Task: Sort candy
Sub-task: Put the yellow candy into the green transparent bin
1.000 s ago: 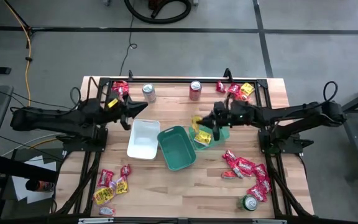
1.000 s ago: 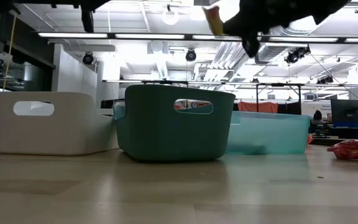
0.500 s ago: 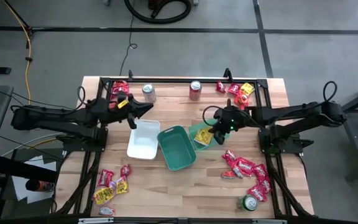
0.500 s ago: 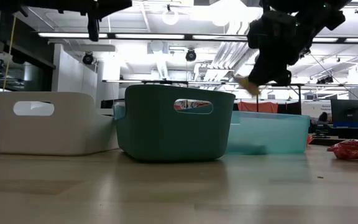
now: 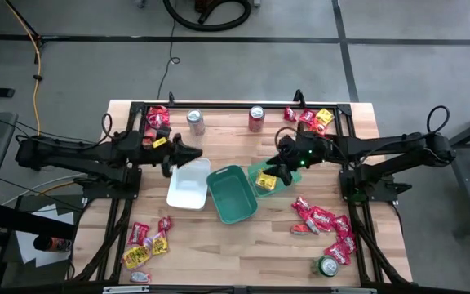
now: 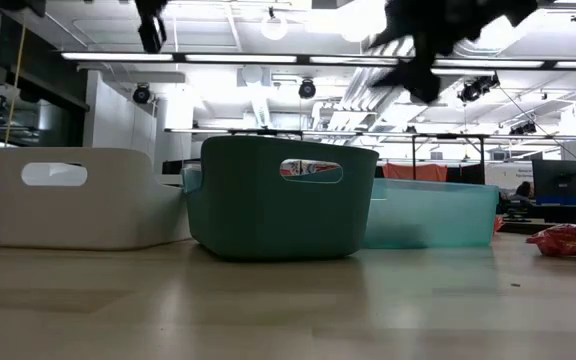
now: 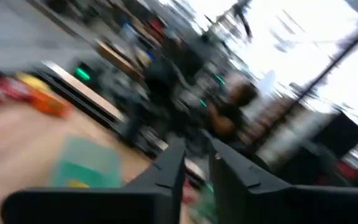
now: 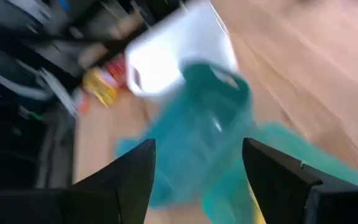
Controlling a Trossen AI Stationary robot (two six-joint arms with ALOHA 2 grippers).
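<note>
Nearest the front edge of the table [image 5: 243,245]: a cluster of red and yellow candy [image 5: 147,243] on the left side, a larger red heap [image 5: 323,224] on the right beside a green can [image 5: 328,265]. Likely light, soft and crinkly; apt to slide on the wood and slip from a shallow pinch. Best taken flat across the middle of one packet, or by a sealed end, singling it out from its neighbours.

Mid-table: white tray [image 5: 188,181], dark teal tray [image 5: 233,194] and pale teal tray [image 5: 268,175] side by side, a yellow packet [image 5: 265,181] lying in the pale one. Right gripper [image 5: 277,169] above that tray, fingers spread wide and empty in its wrist view. Left gripper [image 5: 178,155] over the white tray's far edge, fingers [image 7: 166,174] narrowly parted with nothing seen between them.

Far edge: more candy at both corners, a silver can [image 5: 195,122] and a red can [image 5: 256,118] between.

No brand or lettering legible anywhere.
</note>
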